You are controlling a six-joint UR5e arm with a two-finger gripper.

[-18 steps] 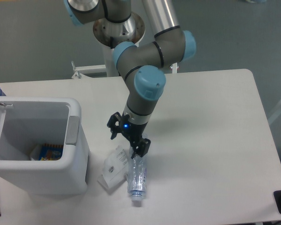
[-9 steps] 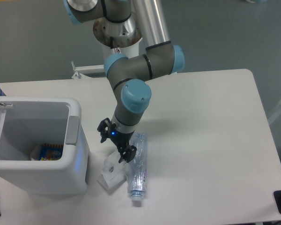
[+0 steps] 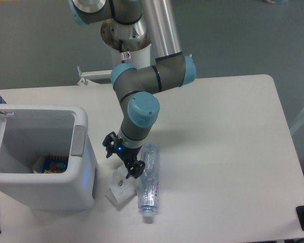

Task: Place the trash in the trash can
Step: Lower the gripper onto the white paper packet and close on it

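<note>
Left of claw: trash can wall stands close.
Right of bottle: bare tabletop, open passage.

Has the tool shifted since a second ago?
Yes. The tool moved left, off the bottle and toward the trash can, now above the carton.

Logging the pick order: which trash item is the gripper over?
The white carton; the open gripper hovers above it, with the clear bottle lying just beside.
</note>
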